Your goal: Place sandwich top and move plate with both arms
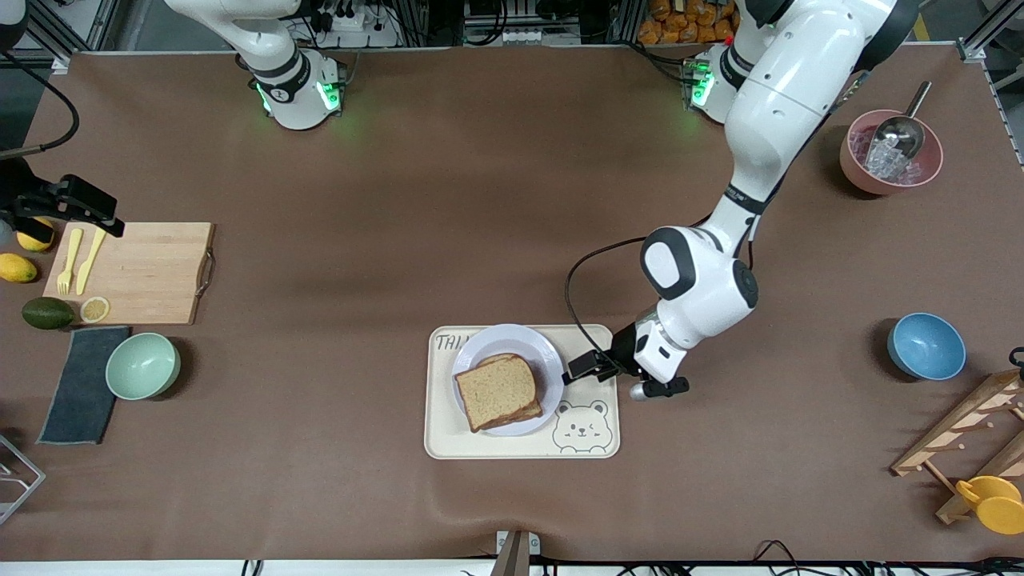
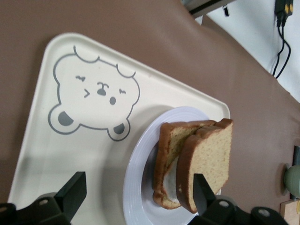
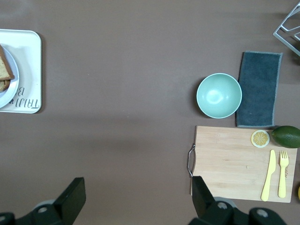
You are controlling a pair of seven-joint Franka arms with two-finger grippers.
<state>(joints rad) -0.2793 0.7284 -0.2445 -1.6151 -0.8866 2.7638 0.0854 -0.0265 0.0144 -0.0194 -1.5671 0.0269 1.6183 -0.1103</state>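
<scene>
The sandwich top, a brown bread slice, lies on a lower slice on the lavender-white plate. The plate rests on the cream bear-printed tray. My left gripper is low at the plate's edge toward the left arm's end, open. In the left wrist view its fingers stand apart with the plate's rim between them and the sandwich top by one finger. My right gripper waits high over the cutting board's edge, open and empty. The plate also shows in the right wrist view.
A wooden cutting board with a yellow knife and fork, a mint bowl, a grey cloth, an avocado and lemons lie at the right arm's end. A blue bowl, a pink bowl with scoop and a wooden rack stand at the left arm's end.
</scene>
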